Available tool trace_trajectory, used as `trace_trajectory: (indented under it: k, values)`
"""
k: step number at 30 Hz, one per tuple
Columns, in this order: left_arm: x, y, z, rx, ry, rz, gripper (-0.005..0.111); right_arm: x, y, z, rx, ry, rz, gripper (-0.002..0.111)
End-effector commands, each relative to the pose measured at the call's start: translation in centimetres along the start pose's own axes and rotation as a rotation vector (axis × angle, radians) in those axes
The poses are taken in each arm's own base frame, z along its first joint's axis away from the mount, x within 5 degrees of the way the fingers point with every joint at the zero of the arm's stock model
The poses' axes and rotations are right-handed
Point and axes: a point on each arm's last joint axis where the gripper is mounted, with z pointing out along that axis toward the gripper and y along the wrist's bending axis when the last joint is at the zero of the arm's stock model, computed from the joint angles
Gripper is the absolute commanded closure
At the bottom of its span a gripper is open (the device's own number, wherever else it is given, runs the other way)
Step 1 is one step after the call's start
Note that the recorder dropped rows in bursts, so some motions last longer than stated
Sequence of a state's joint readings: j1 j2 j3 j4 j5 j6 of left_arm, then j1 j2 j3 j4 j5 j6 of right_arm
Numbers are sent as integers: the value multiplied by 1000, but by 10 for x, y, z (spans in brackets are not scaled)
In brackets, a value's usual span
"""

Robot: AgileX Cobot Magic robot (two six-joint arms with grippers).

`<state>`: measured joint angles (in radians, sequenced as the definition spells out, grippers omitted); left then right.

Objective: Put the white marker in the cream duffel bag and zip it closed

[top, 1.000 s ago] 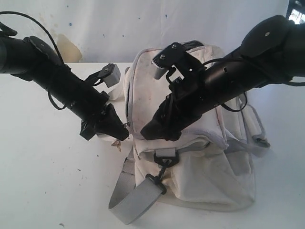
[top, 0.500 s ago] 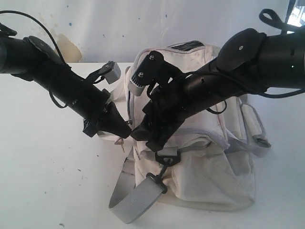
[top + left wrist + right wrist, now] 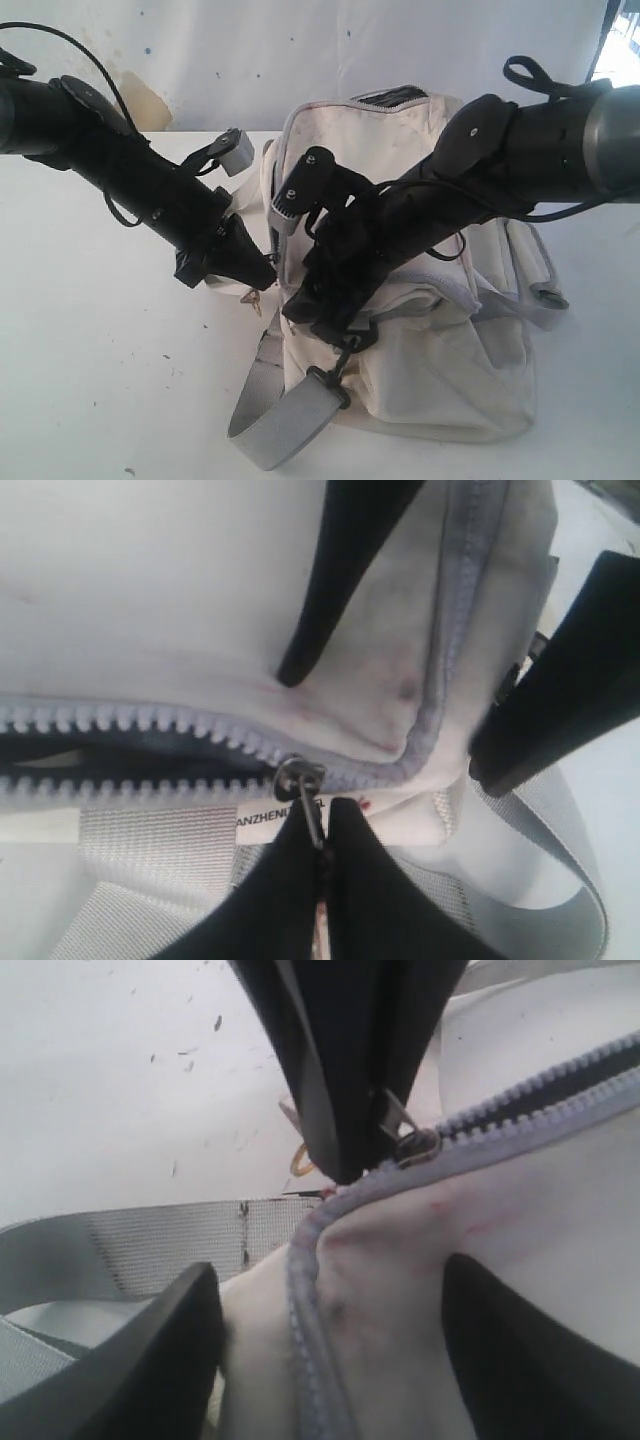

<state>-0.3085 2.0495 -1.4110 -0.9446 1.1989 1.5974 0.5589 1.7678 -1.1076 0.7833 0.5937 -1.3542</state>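
My left gripper (image 3: 322, 830) is closed tight, its two fingertips pinching the metal zipper pull (image 3: 303, 792) at the near end of the cream duffel bag (image 3: 430, 350). Beyond the slider the grey zipper teeth (image 3: 120, 720) stand apart over a dark gap, so the zip is not yet shut along that stretch. My right gripper (image 3: 335, 1340) is partly open and grips nothing. One finger sits on each side of the bag's end corner, with the smudged fabric and its grey piping bulging up between them. In the exterior view the two grippers meet just beside each other at the bag's left end, above the grey webbing strap (image 3: 285, 420) and its black clip (image 3: 335, 375). The bag sits on the white table (image 3: 100, 380). The white marker shows in none of my views, so I cannot tell where it lies relative to either gripper.
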Motion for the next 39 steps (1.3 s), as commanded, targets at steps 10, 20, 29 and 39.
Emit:
trace_trajectory:
  k: [10, 20, 29, 39]
  values:
    - [-7, -5, -2, 17, -31, -1, 107, 10, 3, 1, -25, 104, -73, 93]
    - [-7, -5, -2, 17, -31, -6, 107, 14, 4, -4, -32, 166, -145, 108]
    - [0, 2, -11, -28, -37, -97, 107, 20, 7, -13, -65, 261, -253, 108]
    - [14, 20, -36, -147, -100, -195, 107, 23, 11, -14, -118, 285, -246, 108]
